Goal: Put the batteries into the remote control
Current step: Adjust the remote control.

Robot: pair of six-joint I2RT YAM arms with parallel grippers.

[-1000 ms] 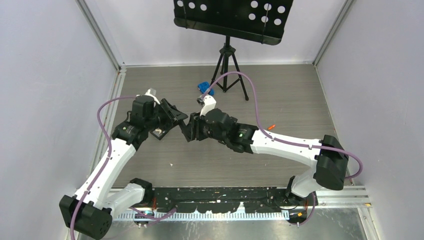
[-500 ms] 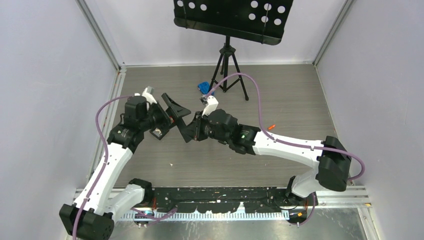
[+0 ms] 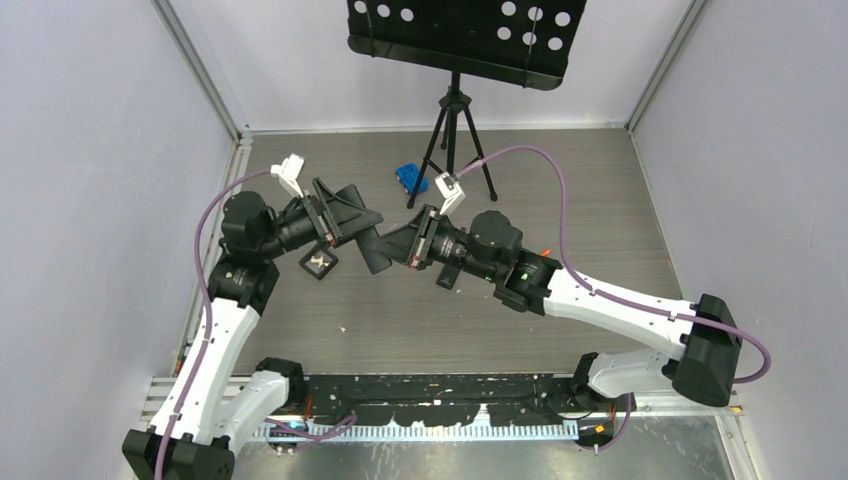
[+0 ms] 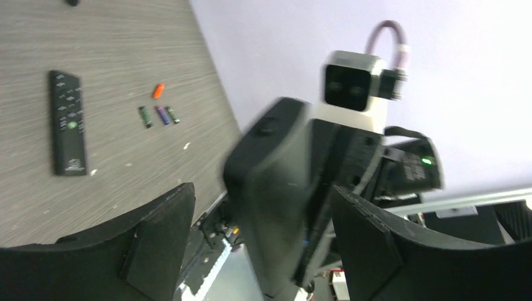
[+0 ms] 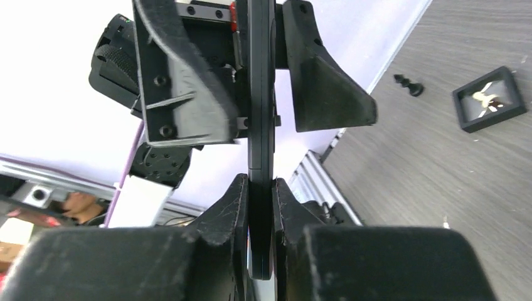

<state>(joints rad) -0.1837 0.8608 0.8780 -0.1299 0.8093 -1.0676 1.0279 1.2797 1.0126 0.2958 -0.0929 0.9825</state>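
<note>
My right gripper (image 5: 260, 185) is shut on one end of the slim black remote control (image 5: 261, 113), seen edge-on and held up in the air. My left gripper (image 4: 260, 200) is open, its fingers (image 5: 323, 88) on either side of the remote's other end (image 4: 276, 194). In the top view the two grippers meet above the table's middle, left (image 3: 360, 215) and right (image 3: 392, 250). The batteries lie on the table in the left wrist view: orange (image 4: 158, 91), dark green (image 4: 145, 116), purple (image 4: 162, 115), dark green (image 4: 172, 115). The top view shows only the orange one (image 3: 543, 254).
A second black remote with pale buttons (image 4: 67, 122) lies left of the batteries. A small black tray (image 3: 319, 262) sits under my left wrist. A blue object (image 3: 410, 176) and a music stand's tripod (image 3: 455, 120) are at the back.
Both wrists have risen and turned. My right gripper has carried the remote up. My left gripper has moved up with it, fingers still at the remote's far end.
</note>
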